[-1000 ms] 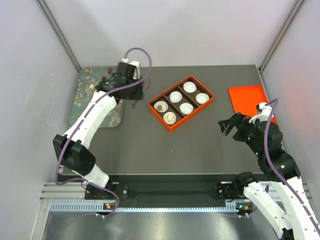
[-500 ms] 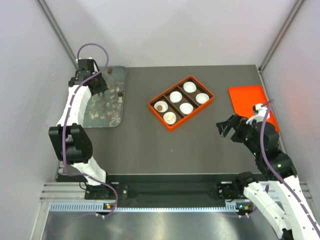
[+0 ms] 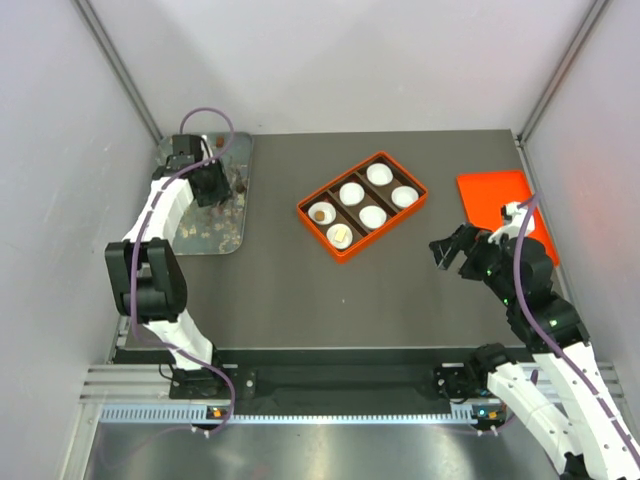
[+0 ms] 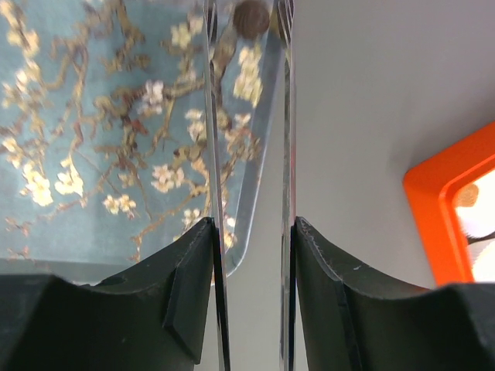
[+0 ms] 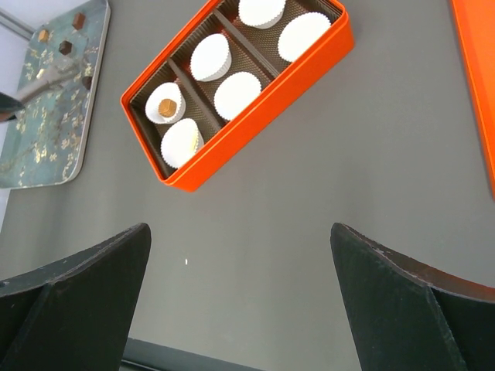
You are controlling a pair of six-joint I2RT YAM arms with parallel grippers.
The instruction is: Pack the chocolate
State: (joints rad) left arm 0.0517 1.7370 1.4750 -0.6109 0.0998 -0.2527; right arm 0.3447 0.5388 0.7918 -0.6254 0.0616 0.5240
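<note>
The left gripper (image 4: 253,226), clenched on the tongs (image 4: 287,116), has swung back over the tray (image 4: 77,100). The blades now straddle a brown chocolate (image 4: 251,17), so another pick appears imminent. The right gripper (image 5: 238,232) hangs released

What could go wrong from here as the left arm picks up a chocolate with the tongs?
The dark chocolate sits between the tips of the thin tongs in the left gripper; the smooth blades could let it squirt out across the tray. The carry to the orange box crosses the table, so a drop might roll away. The paper cups look light and may tip if nudged.
</note>
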